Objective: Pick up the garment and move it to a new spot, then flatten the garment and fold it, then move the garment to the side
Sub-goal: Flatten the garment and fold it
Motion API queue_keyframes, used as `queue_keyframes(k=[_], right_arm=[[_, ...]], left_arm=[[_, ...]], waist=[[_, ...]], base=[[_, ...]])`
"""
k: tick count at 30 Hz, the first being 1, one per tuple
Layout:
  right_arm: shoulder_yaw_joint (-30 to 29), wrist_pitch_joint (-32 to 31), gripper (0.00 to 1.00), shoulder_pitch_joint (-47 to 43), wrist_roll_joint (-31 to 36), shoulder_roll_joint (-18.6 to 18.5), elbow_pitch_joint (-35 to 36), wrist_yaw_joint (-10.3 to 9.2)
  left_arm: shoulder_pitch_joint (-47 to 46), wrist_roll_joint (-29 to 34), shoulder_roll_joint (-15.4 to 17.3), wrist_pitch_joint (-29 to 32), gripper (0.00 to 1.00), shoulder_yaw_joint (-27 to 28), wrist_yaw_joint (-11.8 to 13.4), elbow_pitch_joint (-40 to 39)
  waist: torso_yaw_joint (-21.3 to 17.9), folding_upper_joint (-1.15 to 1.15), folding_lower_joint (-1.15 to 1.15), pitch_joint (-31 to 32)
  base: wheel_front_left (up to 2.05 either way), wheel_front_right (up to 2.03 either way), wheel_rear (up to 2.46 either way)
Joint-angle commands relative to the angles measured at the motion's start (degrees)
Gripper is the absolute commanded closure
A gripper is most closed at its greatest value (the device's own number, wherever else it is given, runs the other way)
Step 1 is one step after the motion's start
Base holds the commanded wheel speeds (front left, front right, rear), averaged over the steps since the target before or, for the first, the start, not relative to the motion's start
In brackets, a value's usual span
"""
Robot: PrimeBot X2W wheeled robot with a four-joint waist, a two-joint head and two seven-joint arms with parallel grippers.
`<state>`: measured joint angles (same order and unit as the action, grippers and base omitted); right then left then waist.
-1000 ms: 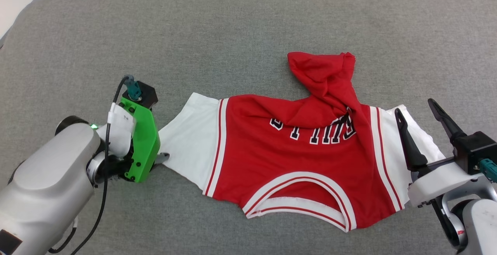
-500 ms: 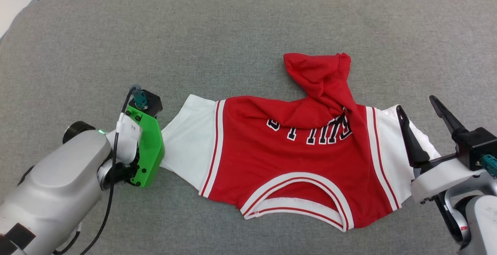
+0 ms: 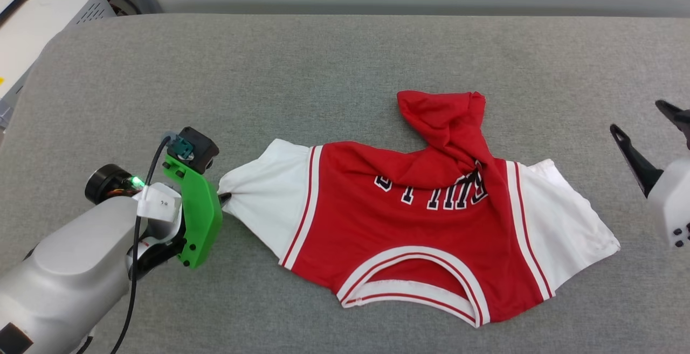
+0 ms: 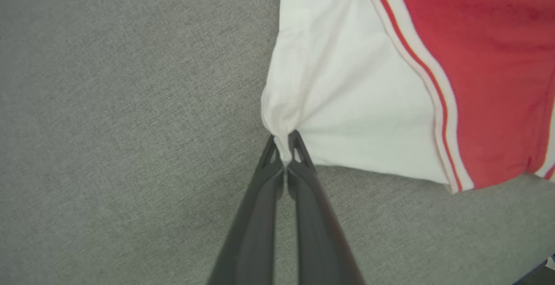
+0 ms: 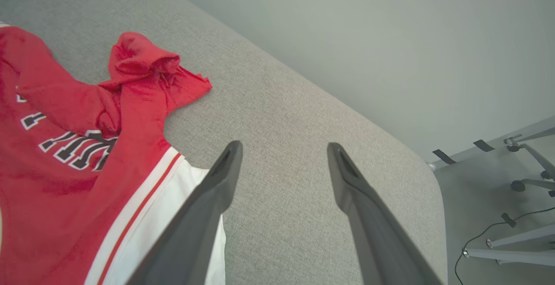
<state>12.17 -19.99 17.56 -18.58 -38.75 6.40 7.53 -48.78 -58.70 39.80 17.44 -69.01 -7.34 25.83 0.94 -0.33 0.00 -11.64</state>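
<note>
- We see the garment (image 3: 409,235) lying on the soft gray table (image 3: 345,52), a little right of the middle
- It is a red shirt with short white sleeves, and red and white stripes run where each sleeve meets the red part
- Its neck hole (image 3: 415,284) is on the near side, close to us, with a white edge around it
- The dark letters (image 3: 431,192) on the chest look upside down from the head view
- On the far side the red cloth (image 3: 447,117) is bunched up and folded over, and it covers the right end of the letters
- Our left gripper (image 3: 223,199) is at the left end of the shirt
- Its two dark fingers are squeezed together on the edge of the left sleeve (image 3: 259,203), with a bit of white cloth pinched between the tips
- In the left wrist view the sleeve pulls into little folds where the tips bite it
- A green part (image 3: 197,219) sits on the left wrist, and a black cable (image 3: 143,224) runs along that arm
- Our right gripper (image 3: 636,115) is at the right side, apart from the shirt
- Its fingers are spread wide, and in the right wrist view we see gray table between them
- The right sleeve (image 3: 566,230) lies flat on the table
- A white box (image 3: 32,20) stands at the far left, beside the table
</note>
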Motion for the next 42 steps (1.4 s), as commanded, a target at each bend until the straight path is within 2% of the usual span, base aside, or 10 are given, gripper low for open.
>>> queue_keyframes(k=[1, 5, 9, 15, 23, 31, 36, 37, 38, 42], right_arm=[[1.67, -4.06, 0.00, 0.92, -3.15, -2.21, 0.85, -0.04], [5.05, -15.90, 0.00, 2.51, -13.29, -9.01, 2.44, -0.04], [7.55, -25.05, 0.00, 3.19, -19.65, -12.98, 0.18, -0.04], [10.38, -34.04, 0.00, 3.00, -25.80, -13.98, -6.04, -0.04], [13.51, -33.88, 0.00, 4.55, -26.28, -9.29, -13.77, -0.04], [19.00, -28.47, 0.00, 4.35, -25.68, -2.26, -23.77, -0.04], [23.08, -24.81, 0.00, 4.26, -26.10, -0.80, -27.25, -0.04], [23.60, -23.80, 0.54, 4.67, -26.28, -0.79, -27.70, -0.04], [23.89, -23.01, 1.00, 5.09, -26.46, -0.91, -27.97, -0.04], [22.86, -18.23, 1.00, 7.87, -27.51, -1.62, -27.88, -0.04]], left_arm=[[0.07, 0.77, 0.50, -0.98, 1.00, -0.25, -0.14, -0.32], [-0.41, 1.37, 0.40, -2.91, 1.00, -0.31, -0.14, -1.55], [-1.14, 2.18, 0.28, -3.77, 1.00, -0.34, -0.14, -2.21], [-2.45, 2.75, -0.50, -3.97, 1.00, -0.47, -0.14, -2.84], [-3.77, 2.93, -0.58, -4.38, 1.00, -0.52, -0.14, -2.71], [-4.44, 2.66, -1.06, -4.70, 1.00, -0.93, -0.14, -2.18], [-4.55, 2.37, -1.10, -5.04, 1.00, -1.23, -0.14, -1.81], [-4.48, 2.28, -1.05, -5.14, 1.00, -1.30, -0.14, -1.73], [-4.40, 2.22, -1.03, -5.22, 1.00, -1.36, -0.14, -1.65], [-3.94, 2.55, -0.61, -6.73, 1.00, -1.41, -0.12, -1.37]], waist=[[0.61, 0.33, 0.00, 0.49], [1.41, 0.33, 0.00, 0.46], [2.06, 0.33, 0.00, -0.03], [3.39, 0.33, 0.00, -1.22], [4.23, 0.33, 0.00, -3.40], [4.30, 0.33, 0.00, -5.03], [4.03, 0.33, 0.00, -5.16], [3.88, 0.33, 0.00, -5.03], [3.75, 0.33, 0.00, -4.85], [3.00, 0.33, 0.00, -3.48]], base=[[0.00, 0.00, 0.00], [0.00, 0.00, 0.00], [0.00, 0.00, 0.00], [0.00, 0.00, 0.00], [0.00, 0.00, 0.00], [0.00, 0.00, 0.00], [0.00, 0.00, 0.00], [0.00, 0.00, 0.00], [0.00, 0.00, 0.00], [0.00, 0.00, 0.00]])
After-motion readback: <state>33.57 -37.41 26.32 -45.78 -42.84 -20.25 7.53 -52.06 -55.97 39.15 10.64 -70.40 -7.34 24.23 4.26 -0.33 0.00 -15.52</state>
